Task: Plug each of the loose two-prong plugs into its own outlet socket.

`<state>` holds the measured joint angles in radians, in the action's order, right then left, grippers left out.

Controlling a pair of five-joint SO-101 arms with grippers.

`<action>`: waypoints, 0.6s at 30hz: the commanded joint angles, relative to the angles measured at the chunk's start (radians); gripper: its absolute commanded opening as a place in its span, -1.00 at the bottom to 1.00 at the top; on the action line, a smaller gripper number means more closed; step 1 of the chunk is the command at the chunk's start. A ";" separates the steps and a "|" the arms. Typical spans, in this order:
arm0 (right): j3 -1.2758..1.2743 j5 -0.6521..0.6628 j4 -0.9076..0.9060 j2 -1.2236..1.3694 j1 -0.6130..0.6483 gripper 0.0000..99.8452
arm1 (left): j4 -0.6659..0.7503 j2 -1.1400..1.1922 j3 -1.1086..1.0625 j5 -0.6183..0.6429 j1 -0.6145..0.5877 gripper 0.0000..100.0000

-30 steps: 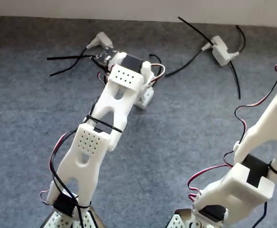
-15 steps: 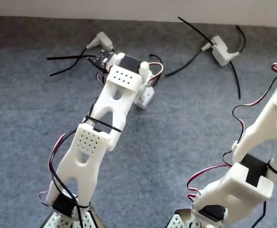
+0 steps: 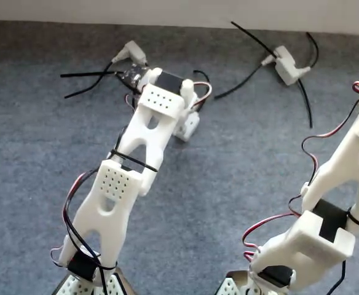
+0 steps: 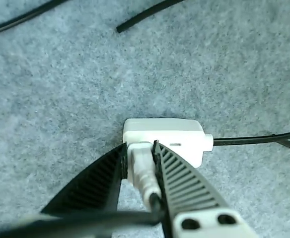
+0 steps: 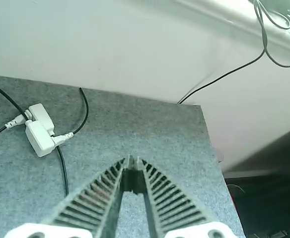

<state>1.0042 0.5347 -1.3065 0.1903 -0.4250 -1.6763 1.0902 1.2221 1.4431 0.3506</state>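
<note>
Left claw (image 4: 140, 147) is shown clamped on the held plug (image 4: 141, 171), pressed at its socket (image 4: 180, 136), 12 o'clock on the counter (image 3: 241, 172); right claw (image 5: 133, 163) pinched empty. Pair (image 3: 284, 66) at 1 o'clock judged joined; plug (image 3: 130, 52) at 11 o'clock judged joined too

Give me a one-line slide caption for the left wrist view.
Left gripper clamps a white plug against the white socket on grey carpet.
</note>
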 commanded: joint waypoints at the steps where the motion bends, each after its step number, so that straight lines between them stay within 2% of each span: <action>1: 0.004 -0.012 0.015 -0.018 0.010 -0.98 | 0.000 0.008 -0.007 -0.006 -0.019 -0.99; 8: 0.004 -0.012 0.015 -0.018 0.010 -0.98 | 0.086 0.013 -0.007 -0.080 -0.099 -0.99; 12: 0.004 -0.012 0.015 -0.018 0.010 -0.98 | 0.152 0.013 -0.008 -0.143 -0.105 -0.99; 18: 0.004 -0.012 0.015 -0.018 0.010 -0.98 | 0.152 0.013 -0.013 -0.204 -0.122 -0.99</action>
<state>1.0042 0.5347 -1.3065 0.1903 -0.4250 -1.5535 1.1040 1.2114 1.2620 0.2677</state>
